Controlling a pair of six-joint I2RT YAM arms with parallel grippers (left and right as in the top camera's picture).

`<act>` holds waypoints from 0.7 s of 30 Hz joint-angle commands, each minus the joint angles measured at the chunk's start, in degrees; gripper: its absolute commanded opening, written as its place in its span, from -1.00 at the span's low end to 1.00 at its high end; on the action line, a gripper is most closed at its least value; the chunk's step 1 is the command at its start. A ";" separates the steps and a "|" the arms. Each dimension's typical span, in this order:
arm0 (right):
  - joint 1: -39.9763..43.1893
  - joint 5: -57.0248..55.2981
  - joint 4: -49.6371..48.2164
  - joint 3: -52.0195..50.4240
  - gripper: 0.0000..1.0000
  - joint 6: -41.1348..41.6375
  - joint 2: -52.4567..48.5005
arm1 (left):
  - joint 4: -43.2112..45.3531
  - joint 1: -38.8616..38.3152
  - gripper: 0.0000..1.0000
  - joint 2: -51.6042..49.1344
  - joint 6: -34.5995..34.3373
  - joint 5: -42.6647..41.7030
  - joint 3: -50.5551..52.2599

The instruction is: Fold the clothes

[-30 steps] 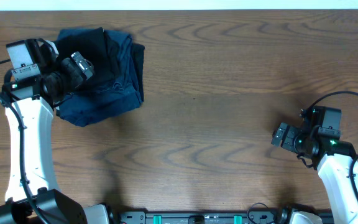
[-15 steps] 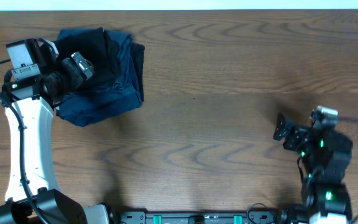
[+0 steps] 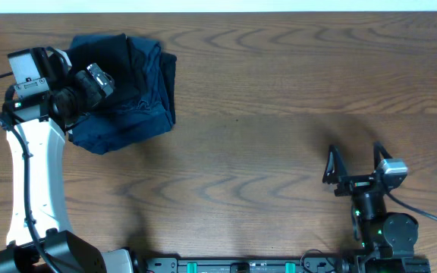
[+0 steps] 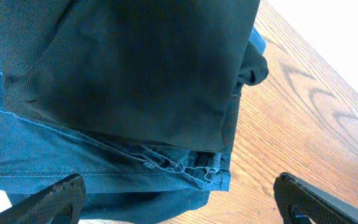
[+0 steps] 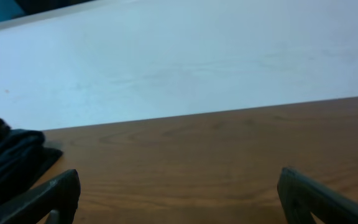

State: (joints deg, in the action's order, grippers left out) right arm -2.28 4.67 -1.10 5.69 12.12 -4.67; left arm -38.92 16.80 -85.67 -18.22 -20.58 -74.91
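At the far left of the bench (image 3: 279, 106), a brown wood-grain top with long wavy figuring, the clothes (image 3: 114, 62) lie as a black T-shirt on top of a dark blue stack (image 3: 131, 125). Seen from the left wrist, the shirt (image 4: 135, 68) is a soft, matte fabric with a fine knit-like weave. It is laid in a broad flat panel with one straight slanting edge, and a small bunched lump pokes out at its right side. Under it the blue stack (image 4: 73, 168) looks like denim, with stitched seams and several layered edges showing along its near side. Its outline from overhead is rumpled and roughly square.

Over this pile hangs the left end effector (image 4: 178, 183). Its two dark fingers are spread as wide as they go, one tip at each lower corner of the wrist view, and nothing is clamped between them. I cannot tell whether the tips touch the cloth.

Well apart, at the near right of the bench, the right end effector (image 3: 353, 161) points toward the far edge. Its thin black fingers are fully splayed, with bare wood below them and nothing held. From its wrist view the dark cloth pile (image 5: 5, 162) shows as a low crumpled mound at the far left, with a plain white surface (image 5: 197, 56) beyond the bench edge.
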 commanded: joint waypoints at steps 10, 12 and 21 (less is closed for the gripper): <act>-1.66 -1.38 -1.42 -4.59 0.98 -1.03 4.39 | -0.09 0.15 0.96 -0.26 -0.11 0.39 0.04; -1.66 -1.20 -1.55 -5.14 0.98 -1.03 4.39 | -0.09 0.15 0.96 -0.26 -0.11 0.37 0.04; -1.66 0.39 -0.11 -5.42 0.99 -6.38 4.39 | -0.09 0.15 0.96 -0.26 -0.11 0.39 0.04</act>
State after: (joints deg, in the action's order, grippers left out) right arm -3.53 4.19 -1.17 0.45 9.74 -0.84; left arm -38.94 16.80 -85.67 -18.22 -20.58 -74.91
